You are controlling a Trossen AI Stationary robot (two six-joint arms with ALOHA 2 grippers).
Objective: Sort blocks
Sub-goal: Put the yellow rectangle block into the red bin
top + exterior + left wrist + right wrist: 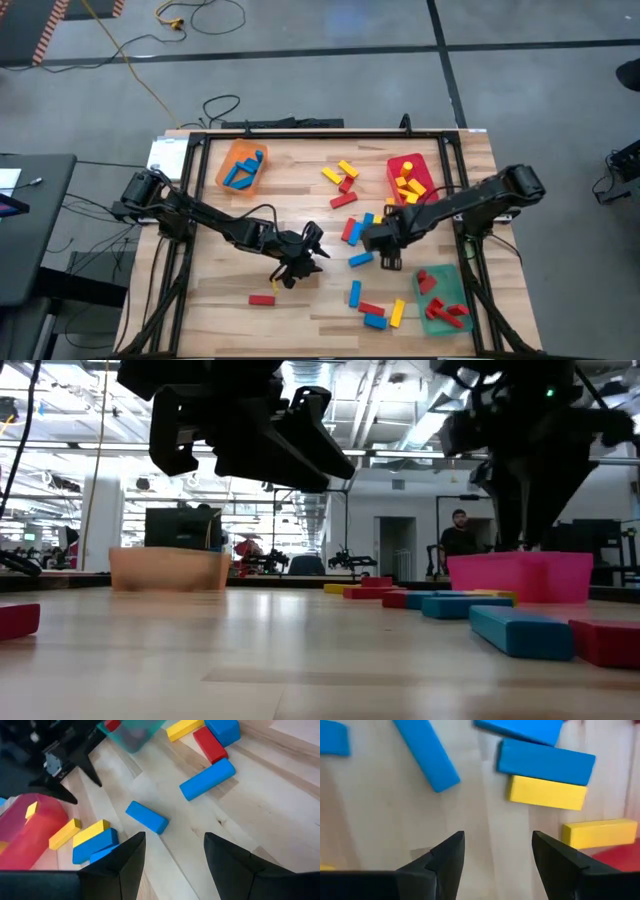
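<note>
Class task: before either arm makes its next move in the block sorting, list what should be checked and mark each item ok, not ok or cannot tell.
1. Right gripper open with nothing between its fingers: ok.
2. Left gripper open and empty: ok.
3. Orange tray holds only blue blocks: ok.
4. Red tray holds only yellow blocks: ok.
5. Green tray holds only red blocks: ok.
6. All loose blocks sorted: not ok, many remain on the table.

Nothing to read here: no lettering, labels or numbers show on anything, though the far room is perhaps too dim to tell.
</note>
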